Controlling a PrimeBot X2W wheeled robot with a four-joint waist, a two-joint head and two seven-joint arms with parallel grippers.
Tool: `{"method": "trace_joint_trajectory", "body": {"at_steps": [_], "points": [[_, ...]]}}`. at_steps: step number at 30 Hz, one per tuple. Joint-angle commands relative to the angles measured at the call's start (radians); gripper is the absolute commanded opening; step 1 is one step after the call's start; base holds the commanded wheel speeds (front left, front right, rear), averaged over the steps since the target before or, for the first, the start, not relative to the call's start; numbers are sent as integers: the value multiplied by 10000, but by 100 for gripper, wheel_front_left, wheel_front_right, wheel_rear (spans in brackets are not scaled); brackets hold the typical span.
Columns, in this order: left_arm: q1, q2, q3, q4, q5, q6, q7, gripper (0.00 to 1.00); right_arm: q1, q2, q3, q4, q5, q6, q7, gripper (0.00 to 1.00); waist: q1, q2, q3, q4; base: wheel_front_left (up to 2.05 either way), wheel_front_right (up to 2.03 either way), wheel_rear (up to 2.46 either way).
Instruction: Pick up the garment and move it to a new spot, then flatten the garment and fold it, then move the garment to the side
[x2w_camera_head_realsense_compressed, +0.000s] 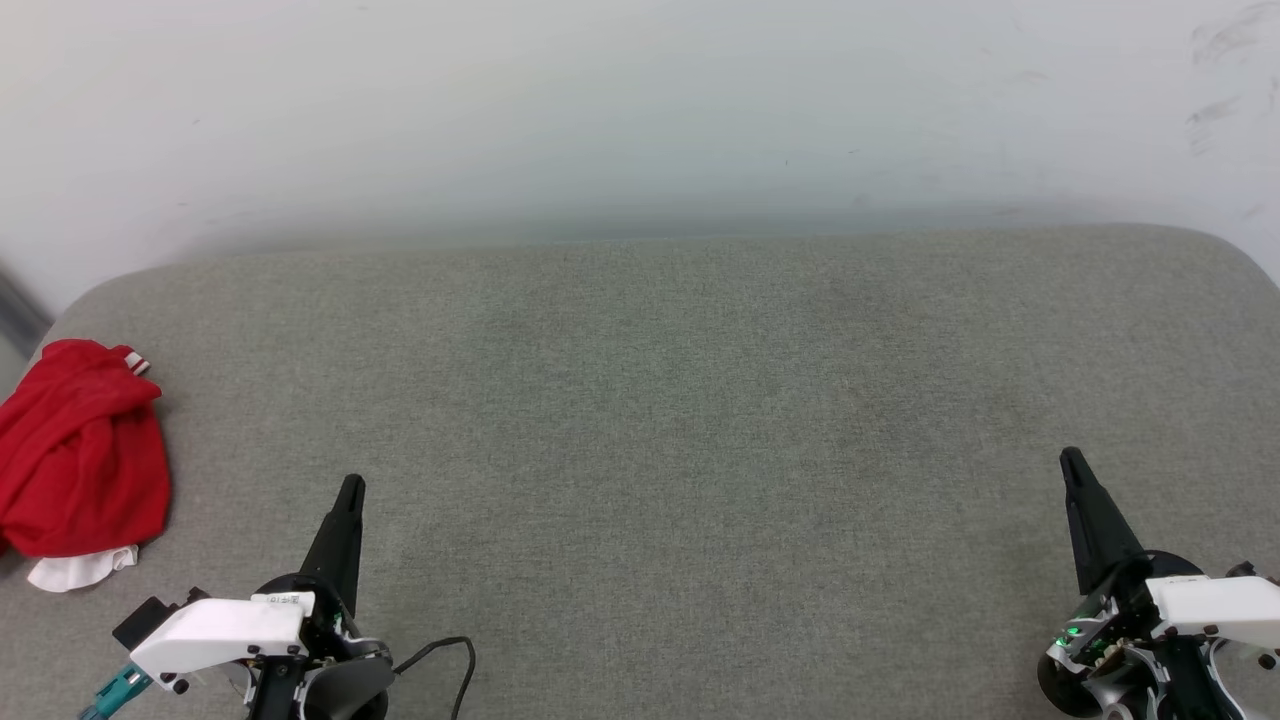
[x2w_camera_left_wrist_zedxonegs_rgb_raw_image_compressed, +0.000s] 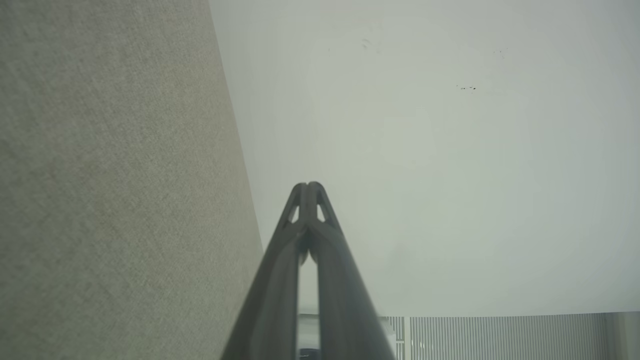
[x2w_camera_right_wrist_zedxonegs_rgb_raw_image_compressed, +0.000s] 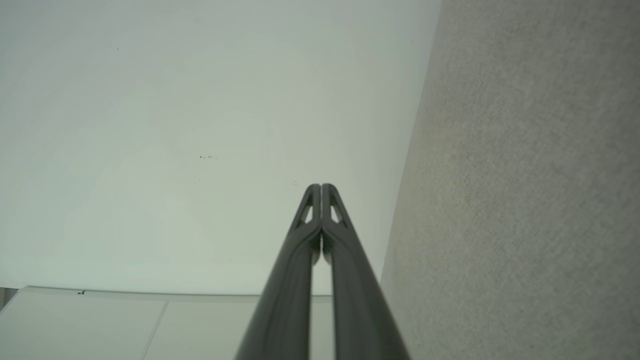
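Head view with the two wrist views. The garment (x2w_camera_head_realsense_compressed: 85, 450), a crumpled red heap, lies at the far left edge of the table (x2w_camera_head_realsense_compressed: 650, 420), whose grey woven cover runs to rounded far corners. A scrap of white cloth (x2w_camera_head_realsense_compressed: 75, 568) shows under the heap's near edge, and a short piece of red-and-white striped trim (x2w_camera_head_realsense_compressed: 137, 362) at its far edge. The left pincer (x2w_camera_head_realsense_compressed: 351, 488) sits at the lower left, near the garment but apart from it, its two dark fingers pressed together into one point aimed toward the pale wall (x2w_camera_head_realsense_compressed: 640, 110) behind the table; it is clenched on nothing. The right pincer (x2w_camera_head_realsense_compressed: 1071, 458) sits at the lower right, well apart from the garment across the width of the table, likewise clenched and empty. Each pincer rises from a white wrist housing, and a black cable (x2w_camera_head_realsense_compressed: 455, 655) loops out beside the left one over the near part of the cover. In the left wrist view the fingertips meet with no gap, the grey cover standing on that view's left and the wall on its right, with a ribbed panel (x2w_camera_left_wrist_zedxonegs_rgb_raw_image_compressed: 500, 337) low at the right. In the right wrist view the fingertips also touch, with the cover on that view's right and the wall on its left
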Motion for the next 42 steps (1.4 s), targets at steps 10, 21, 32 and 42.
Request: {"method": "trace_joint_trajectory", "body": {"at_steps": [10, 21, 32, 42], "points": [[-94, -11, 34, 8, 28, -30, 28, 0, -109, 39, 2, 9, -49, 0, 14, 0, 0, 0, 0, 0, 0, 0, 0], [13, -2, -8, 26, -1, 0, -8, 100, 17, 0, 2, 24, -1, 2, -4, 100, 0, 0, 0, 0, 0, 0, 0], [370, -34, -17, -106, 212, 2, -429, 100, 357, 9, -21, 140, -491, -1, -426, 100, 0, 0, 11, 0, 0, 0, 0], [378, -28, 333, -580, 1851, 195, -893, 100, 427, 10, -146, -388, -2246, 0, -893, 100, 0, 0, 28, 5, 0, 0, 0]]}}
